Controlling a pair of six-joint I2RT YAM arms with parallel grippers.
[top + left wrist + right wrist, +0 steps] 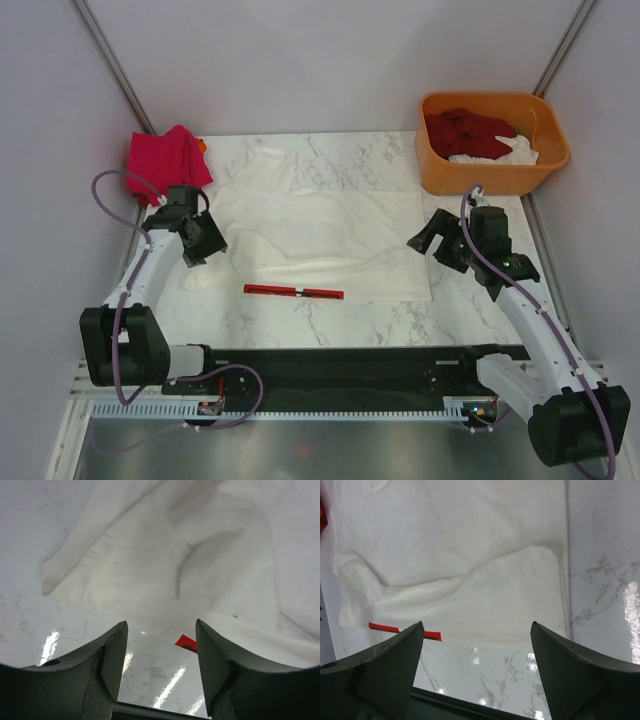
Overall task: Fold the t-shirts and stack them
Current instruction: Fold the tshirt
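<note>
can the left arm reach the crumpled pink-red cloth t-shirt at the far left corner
Probably yes: the open, empty left gripper sits close to the crumpled pink-red cloth t-shirt, nothing between them.

You have the large white t-shirt (320, 235) lying flat across the middle of the marble table (330, 325), folded over on itself into a wide band with soft creases, its upper layer ending in a slanting edge. One sleeve (262, 165) pokes out toward the far left. A thin red strip (293, 291) runs along its near edge. The pink-red t-shirt (165, 160) sits bunched in a loose heap at the far left corner, apart from the white one. Inside the orange tub (490, 178) at the far right, a crumpled dark red t-shirt (468, 130) lies over a smaller white t-shirt (497, 154).
</note>
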